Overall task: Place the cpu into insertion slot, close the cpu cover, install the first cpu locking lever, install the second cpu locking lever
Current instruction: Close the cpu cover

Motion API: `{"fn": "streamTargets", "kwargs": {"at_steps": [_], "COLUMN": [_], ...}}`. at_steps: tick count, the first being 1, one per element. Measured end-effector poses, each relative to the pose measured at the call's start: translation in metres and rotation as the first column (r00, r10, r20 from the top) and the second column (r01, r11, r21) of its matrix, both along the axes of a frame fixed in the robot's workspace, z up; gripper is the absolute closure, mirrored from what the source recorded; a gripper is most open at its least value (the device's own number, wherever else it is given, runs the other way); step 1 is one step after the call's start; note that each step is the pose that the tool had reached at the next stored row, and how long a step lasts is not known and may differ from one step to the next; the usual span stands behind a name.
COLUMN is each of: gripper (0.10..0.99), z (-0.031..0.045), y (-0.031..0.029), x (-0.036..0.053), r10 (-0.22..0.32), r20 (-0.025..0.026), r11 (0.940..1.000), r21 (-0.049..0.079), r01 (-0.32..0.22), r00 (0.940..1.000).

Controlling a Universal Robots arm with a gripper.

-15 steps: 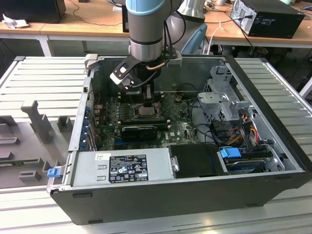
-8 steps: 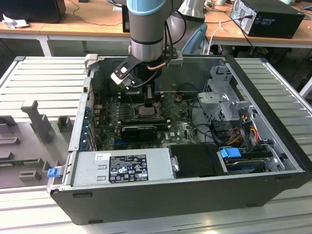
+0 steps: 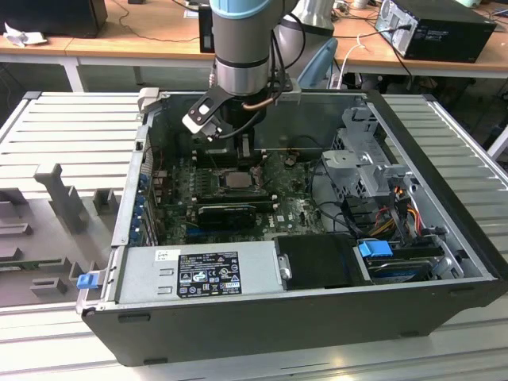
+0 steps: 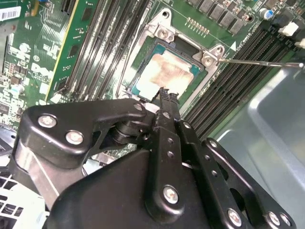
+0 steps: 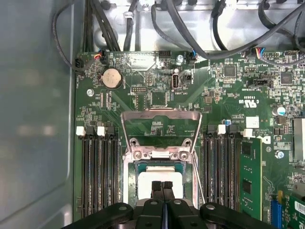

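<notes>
Beneath the closed, empty claw [image 5: 162, 185], the flat square silver-beige cpu [image 4: 167, 70] is sitting socketed: likely light, stiff, fragile, calling for opposite-edge grips.

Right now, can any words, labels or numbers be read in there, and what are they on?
Black label on the power supply: print too small to read.
Barcode sticker in the second wrist view: too blurred to read.
White markings on the motherboard: too small to read.
</notes>
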State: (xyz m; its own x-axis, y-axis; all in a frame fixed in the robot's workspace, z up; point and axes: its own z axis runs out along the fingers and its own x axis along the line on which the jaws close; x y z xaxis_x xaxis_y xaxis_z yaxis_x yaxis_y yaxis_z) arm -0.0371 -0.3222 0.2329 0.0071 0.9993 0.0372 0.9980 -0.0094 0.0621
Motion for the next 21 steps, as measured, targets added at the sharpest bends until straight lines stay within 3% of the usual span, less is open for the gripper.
{"fn": "streamTargets", "kwargs": {"at_steps": [2,9,21], "gripper": [0.98,0.98,0.98], "z": [0.0042,0.0045,0.0077], "y": [0.0,0.0,0.0], "x": [0.0,0.006,0.0084], "r10": [0.0,0.0,0.0], "r20": [0.0,0.0,0.0], "r11": [1.0,1.0,1.0], "r21": [0.0,0.0,0.0], "r01": [0.0,0.0,0.0], "r00": [1.0,1.0,1.0]}}
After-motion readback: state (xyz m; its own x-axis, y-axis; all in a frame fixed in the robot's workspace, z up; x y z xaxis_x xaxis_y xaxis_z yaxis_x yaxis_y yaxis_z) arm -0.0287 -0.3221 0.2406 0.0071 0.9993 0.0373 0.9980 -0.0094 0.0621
